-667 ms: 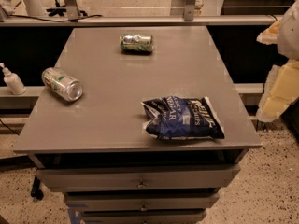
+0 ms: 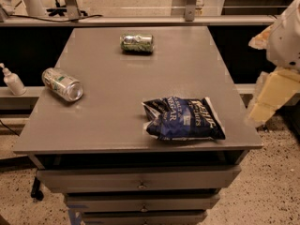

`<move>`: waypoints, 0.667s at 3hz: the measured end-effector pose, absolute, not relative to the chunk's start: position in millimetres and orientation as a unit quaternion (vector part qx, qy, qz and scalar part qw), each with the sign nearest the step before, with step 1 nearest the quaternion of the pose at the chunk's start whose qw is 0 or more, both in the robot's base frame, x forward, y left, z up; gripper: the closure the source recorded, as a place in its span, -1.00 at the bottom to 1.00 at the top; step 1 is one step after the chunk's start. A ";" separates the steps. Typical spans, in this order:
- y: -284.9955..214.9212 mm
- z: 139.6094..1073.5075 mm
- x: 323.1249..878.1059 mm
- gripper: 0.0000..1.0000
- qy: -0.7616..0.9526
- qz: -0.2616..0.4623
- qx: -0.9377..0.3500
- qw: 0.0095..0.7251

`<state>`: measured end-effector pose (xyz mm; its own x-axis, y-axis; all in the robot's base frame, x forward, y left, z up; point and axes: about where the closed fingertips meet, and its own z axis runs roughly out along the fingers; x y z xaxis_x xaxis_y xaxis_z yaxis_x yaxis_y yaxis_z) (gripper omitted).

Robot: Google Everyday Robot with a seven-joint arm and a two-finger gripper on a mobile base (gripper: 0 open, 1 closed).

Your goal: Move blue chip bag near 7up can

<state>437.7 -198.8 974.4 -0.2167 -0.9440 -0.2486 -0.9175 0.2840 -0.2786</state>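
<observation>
The blue chip bag lies crumpled and flat near the front right of the grey table. The 7up can, silvery-white with green patches, lies on its side near the table's left edge with its shiny end facing front right. The bag and this can are far apart, with bare tabletop between them. My gripper, pale cream, hangs beyond the table's right edge, to the right of the bag and not touching it.
A darker green can lies on its side at the back middle of the table. Drawers sit under the tabletop. A white pump bottle stands on a ledge to the left. Speckled floor surrounds the table.
My gripper has edged slightly left toward the table's right edge. The bag and both cans have not moved.
</observation>
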 end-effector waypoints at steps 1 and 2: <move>-170.0 949.5 439.7 -1.00 0.781 -0.012 -0.589 0.206; -137.8 916.1 438.3 -1.00 0.782 0.020 -0.584 0.215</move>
<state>438.3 -137.8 916.1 -0.2245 -0.9055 -0.3602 -0.9228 0.3163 -0.2200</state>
